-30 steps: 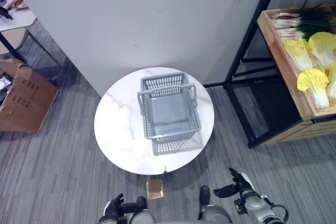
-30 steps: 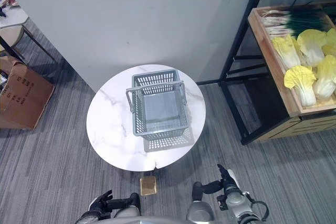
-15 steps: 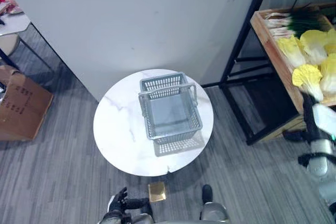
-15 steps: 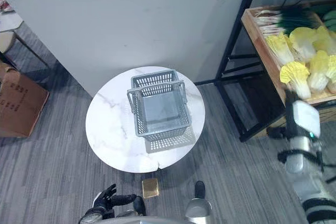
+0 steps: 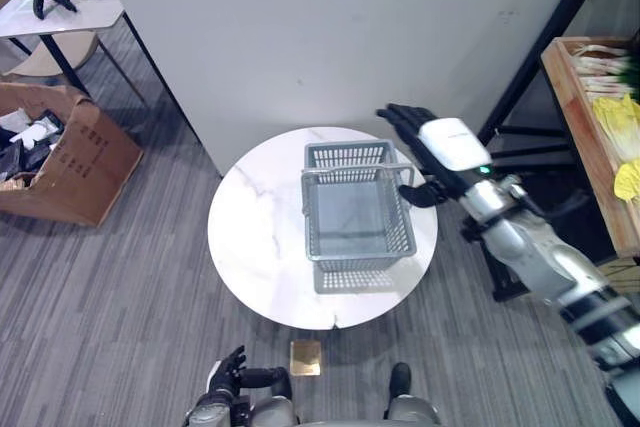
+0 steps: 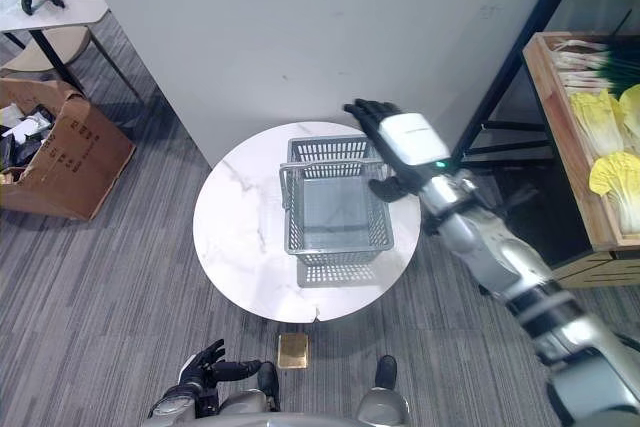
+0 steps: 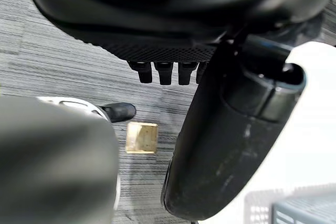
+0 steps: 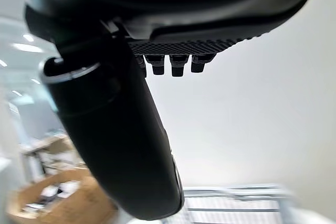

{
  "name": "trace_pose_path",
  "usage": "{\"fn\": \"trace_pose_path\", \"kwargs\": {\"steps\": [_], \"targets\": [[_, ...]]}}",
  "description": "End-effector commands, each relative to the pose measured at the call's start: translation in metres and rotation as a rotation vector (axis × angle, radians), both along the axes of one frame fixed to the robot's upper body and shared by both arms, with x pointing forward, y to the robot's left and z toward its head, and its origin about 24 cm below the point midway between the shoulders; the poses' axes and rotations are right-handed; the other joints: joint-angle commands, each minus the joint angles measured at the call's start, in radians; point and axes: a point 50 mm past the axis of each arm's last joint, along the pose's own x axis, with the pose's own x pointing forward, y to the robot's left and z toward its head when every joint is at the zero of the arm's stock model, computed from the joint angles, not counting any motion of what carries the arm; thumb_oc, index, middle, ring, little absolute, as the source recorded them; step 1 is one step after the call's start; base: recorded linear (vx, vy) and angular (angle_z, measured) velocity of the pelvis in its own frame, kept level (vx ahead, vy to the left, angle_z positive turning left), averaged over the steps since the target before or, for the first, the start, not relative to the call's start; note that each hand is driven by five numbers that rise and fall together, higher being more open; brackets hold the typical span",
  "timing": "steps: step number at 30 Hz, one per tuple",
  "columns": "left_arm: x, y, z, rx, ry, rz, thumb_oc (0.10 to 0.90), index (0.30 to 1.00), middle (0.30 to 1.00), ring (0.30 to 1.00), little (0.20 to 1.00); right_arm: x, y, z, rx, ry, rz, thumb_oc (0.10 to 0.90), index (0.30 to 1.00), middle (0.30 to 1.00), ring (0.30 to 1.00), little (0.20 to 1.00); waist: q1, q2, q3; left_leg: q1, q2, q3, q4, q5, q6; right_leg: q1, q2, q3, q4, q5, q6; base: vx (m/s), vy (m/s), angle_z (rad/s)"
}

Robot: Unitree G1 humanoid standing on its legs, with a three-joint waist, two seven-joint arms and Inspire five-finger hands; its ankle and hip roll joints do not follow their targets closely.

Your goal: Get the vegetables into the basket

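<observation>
An empty grey plastic basket [image 5: 358, 209] with its handles upright stands on a round white marble table [image 5: 260, 247]. My right hand [image 5: 440, 147] hangs in the air over the basket's right rim, open, fingers straight and holding nothing. Pale yellow cabbages [image 6: 615, 172] and green onions [image 6: 600, 52] lie in a wooden crate [image 5: 585, 137] on a rack at the far right, well away from both hands. My left hand [image 5: 228, 387] hangs a little above table height in front of the table, open and empty.
A grey wall stands right behind the table. The black frame of the rack [image 5: 540, 47] rises beside my right arm. A cardboard box [image 5: 60, 152] and a small white table [image 5: 60, 7] stand at the far left. A small brass square [image 5: 305, 357] lies on the carpet.
The camera has shifted. My right arm has swung from low at the right, up and across to above the basket's right rim. The left hand stays low.
</observation>
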Motion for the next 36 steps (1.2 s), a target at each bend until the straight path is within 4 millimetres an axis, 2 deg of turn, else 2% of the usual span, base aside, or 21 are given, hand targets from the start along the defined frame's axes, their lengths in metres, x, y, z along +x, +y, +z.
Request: {"fn": "trace_pose_path", "kwargs": {"steps": [1,3,9,12,13,20,21,22,28,32,36], "targets": [[-0.014,0.008,-0.004,0.052,0.060,-0.040,0.900,1.000,1.000,1.000,1.000,0.016,0.016,0.066,0.116,-0.185,0.057,0.900,1.000,1.000,1.000,1.000,0.019,-0.065,0.029,0.046,0.017,-0.015,0.001,-0.137,-0.023,0.045,-0.061,0.002,0.001,-0.045,0.039,-0.02,0.001,0.05],[-0.013,0.009,-0.003,0.051,0.054,-0.038,0.900,1.000,1.000,1.000,1.000,0.024,0.025,0.067,0.117,-0.152,0.066,0.900,1.000,1.000,1.000,1.000,0.028,-0.066,0.035,0.039,0.017,-0.018,0.001,-0.134,-0.024,0.042,-0.059,0.001,0.000,-0.044,0.037,-0.01,-0.002,0.02],[-0.011,0.010,-0.002,0.063,0.044,-0.049,0.900,1.000,1.000,1.000,1.000,0.046,0.033,0.066,0.058,-0.109,0.016,0.900,1.000,1.000,1.000,1.000,0.044,-0.068,0.052,0.019,0.022,-0.027,0.001,-0.124,-0.026,0.031,-0.055,-0.003,0.001,-0.044,0.033,-0.02,-0.004,0.06],[-0.004,0.009,0.000,0.062,0.013,-0.048,0.900,1.000,1.000,1.000,1.000,0.061,0.029,0.059,0.069,-0.063,-0.072,0.900,1.000,1.000,1.000,1.000,0.060,-0.067,0.066,-0.004,0.025,-0.039,0.001,-0.115,-0.026,0.013,-0.054,-0.009,0.004,-0.039,0.032,-0.04,0.001,0.04],[-0.002,0.009,0.001,0.065,0.008,-0.054,0.900,1.000,1.000,1.000,1.000,0.066,0.028,0.057,0.012,-0.064,-0.101,0.900,1.000,1.000,1.000,1.000,0.064,-0.067,0.068,-0.008,0.024,-0.042,0.001,-0.113,-0.026,0.009,-0.053,-0.011,0.004,-0.040,0.031,0.00,0.000,0.00],[0.016,0.009,0.007,0.081,-0.048,-0.076,0.900,1.000,1.000,1.000,1.000,0.085,0.013,0.060,0.030,-0.062,-0.254,0.900,1.000,1.000,1.000,1.000,0.086,-0.056,0.090,-0.054,0.023,-0.062,0.001,-0.098,-0.026,-0.025,-0.055,-0.016,0.004,-0.033,0.032,-0.02,0.006,0.03],[0.020,0.009,0.009,0.080,-0.062,-0.073,0.900,1.000,1.000,1.000,1.000,0.087,0.010,0.061,0.019,-0.061,-0.273,0.865,0.951,0.951,0.951,0.951,0.090,-0.053,0.093,-0.063,0.021,-0.065,0.001,-0.095,-0.026,-0.032,-0.055,-0.018,0.004,-0.033,0.032,-0.02,0.008,0.04],[0.023,0.008,0.010,0.084,-0.075,-0.084,0.900,1.000,1.000,1.000,1.000,0.090,0.004,0.060,0.012,-0.054,-0.314,0.400,0.300,0.300,0.300,0.300,0.096,-0.049,0.096,-0.073,0.020,-0.071,0.001,-0.092,-0.026,-0.038,-0.057,-0.021,0.004,-0.032,0.032,0.00,0.000,0.00],[0.032,0.003,0.012,0.090,-0.090,-0.128,0.900,1.000,1.000,1.000,1.000,0.095,-0.009,0.054,-0.084,-0.025,-0.384,0.400,0.300,0.300,0.300,0.300,0.113,-0.033,0.099,-0.098,0.013,-0.084,0.001,-0.085,-0.026,-0.049,-0.062,-0.030,0.001,-0.031,0.034,0.00,0.012,0.08],[0.033,0.001,0.012,0.087,-0.092,-0.132,0.900,1.000,1.000,1.000,1.000,0.095,-0.015,0.049,-0.081,-0.008,-0.408,0.400,0.300,0.300,0.300,0.300,0.117,-0.032,0.098,-0.101,0.012,-0.086,0.001,-0.084,-0.026,-0.049,-0.064,-0.033,0.000,-0.030,0.034,0.00,0.000,0.00],[0.035,-0.003,0.012,0.076,-0.098,-0.151,0.900,1.000,1.000,1.000,1.000,0.093,-0.021,0.037,-0.199,0.028,-0.407,0.400,0.300,0.300,0.300,0.300,0.119,-0.031,0.091,-0.094,0.007,-0.087,0.001,-0.090,-0.026,-0.040,-0.067,-0.037,0.000,-0.034,0.036,0.00,0.000,0.00]]}}
